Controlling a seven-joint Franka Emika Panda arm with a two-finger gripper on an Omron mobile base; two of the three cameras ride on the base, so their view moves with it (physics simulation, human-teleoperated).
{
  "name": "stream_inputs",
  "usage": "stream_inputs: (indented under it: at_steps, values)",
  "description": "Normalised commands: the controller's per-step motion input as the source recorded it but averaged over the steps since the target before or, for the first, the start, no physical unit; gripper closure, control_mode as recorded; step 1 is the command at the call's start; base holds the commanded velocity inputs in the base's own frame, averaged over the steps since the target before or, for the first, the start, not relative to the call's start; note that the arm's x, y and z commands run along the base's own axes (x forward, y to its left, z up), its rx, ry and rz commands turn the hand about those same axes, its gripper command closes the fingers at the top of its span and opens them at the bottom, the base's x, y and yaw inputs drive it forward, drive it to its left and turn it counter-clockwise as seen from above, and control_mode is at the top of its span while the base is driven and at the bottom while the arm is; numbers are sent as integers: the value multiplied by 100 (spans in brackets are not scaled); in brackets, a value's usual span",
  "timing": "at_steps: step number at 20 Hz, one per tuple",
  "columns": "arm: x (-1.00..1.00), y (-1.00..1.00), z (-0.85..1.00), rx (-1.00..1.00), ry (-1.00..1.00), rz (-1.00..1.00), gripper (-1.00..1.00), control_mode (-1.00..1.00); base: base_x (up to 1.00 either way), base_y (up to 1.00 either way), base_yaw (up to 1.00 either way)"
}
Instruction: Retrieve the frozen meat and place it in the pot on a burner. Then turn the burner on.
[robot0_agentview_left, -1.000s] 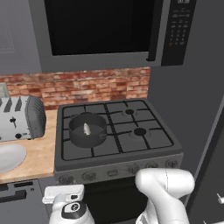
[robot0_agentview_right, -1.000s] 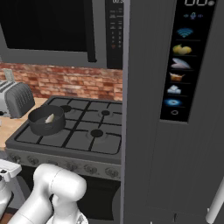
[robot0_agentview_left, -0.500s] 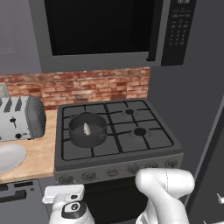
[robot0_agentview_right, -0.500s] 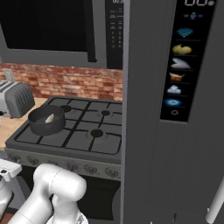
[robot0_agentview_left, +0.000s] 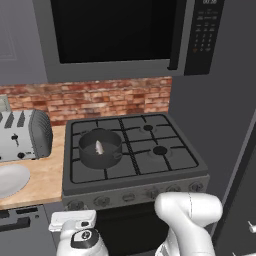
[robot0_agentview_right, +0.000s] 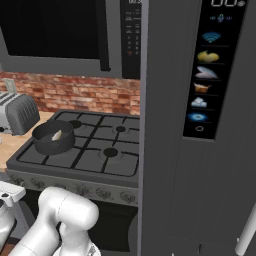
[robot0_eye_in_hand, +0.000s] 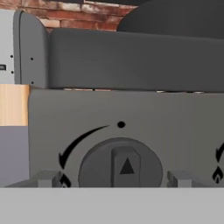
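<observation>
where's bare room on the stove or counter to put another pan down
Three grate sections are bare: the back left, behind the pot, plus the back right and front right burners. The front left is taken by the pot holding the frozen meat. The counter strip between toaster, plate and stove is tight.

Left base view: from behind my arm on its left, I look forward and down over the stove (robot0_agentview_left: 132, 150). Right base view: the same stove (robot0_agentview_right: 85, 150) from my right, shared with the left view. Hand view: very close, facing a control knob (robot0_eye_in_hand: 120, 168) on the stove's front panel.
</observation>
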Motion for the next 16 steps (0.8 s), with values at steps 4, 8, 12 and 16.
stream_inputs:
  at_steps: [4, 8, 12, 16]
  values:
    - [4, 0, 0, 0, 0, 0, -100, -100, 0, 0, 0]
    - [3, -5, 0, 0, 0, 0, -100, -100, 0, 0, 0]
    - [0, 0, 0, 0, 0, 0, 100, -100, 0, 0, 0]
    - [0, 0, 0, 0, 0, 0, 100, -100, 0, 0, 0]
